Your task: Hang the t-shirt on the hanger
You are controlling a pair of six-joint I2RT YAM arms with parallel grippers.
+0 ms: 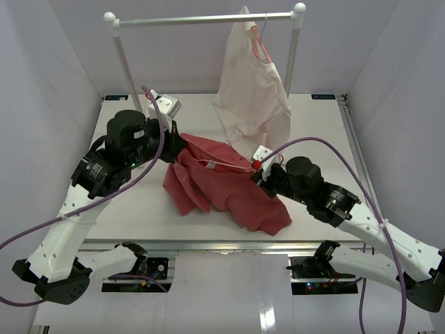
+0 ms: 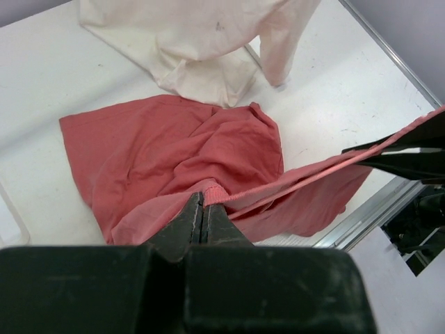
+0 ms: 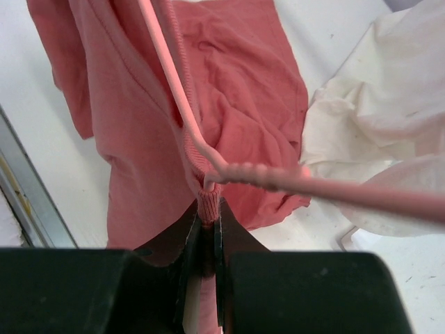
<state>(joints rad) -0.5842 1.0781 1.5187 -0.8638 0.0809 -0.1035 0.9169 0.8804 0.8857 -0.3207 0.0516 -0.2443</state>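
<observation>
White surface (image 1: 327,139), cream garment (image 1: 250,90) hanging from the far rail (image 1: 208,19). Left fingers (image 2: 188,219) and right fingers (image 3: 182,236) each clamp tight on the t-shirt (image 1: 222,181), with the hanger (image 3: 259,174) just beside the right pair.

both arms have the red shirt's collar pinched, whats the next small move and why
Probably open the left gripper while the right keeps hold: left gripper and right gripper are shut on the t-shirt collar, taut between them; the hanger neck sits by the right fingers; the cloth lies bunched on the table.

Crumpled t-shirt (image 1: 222,184) on white table (image 1: 316,129)
</observation>
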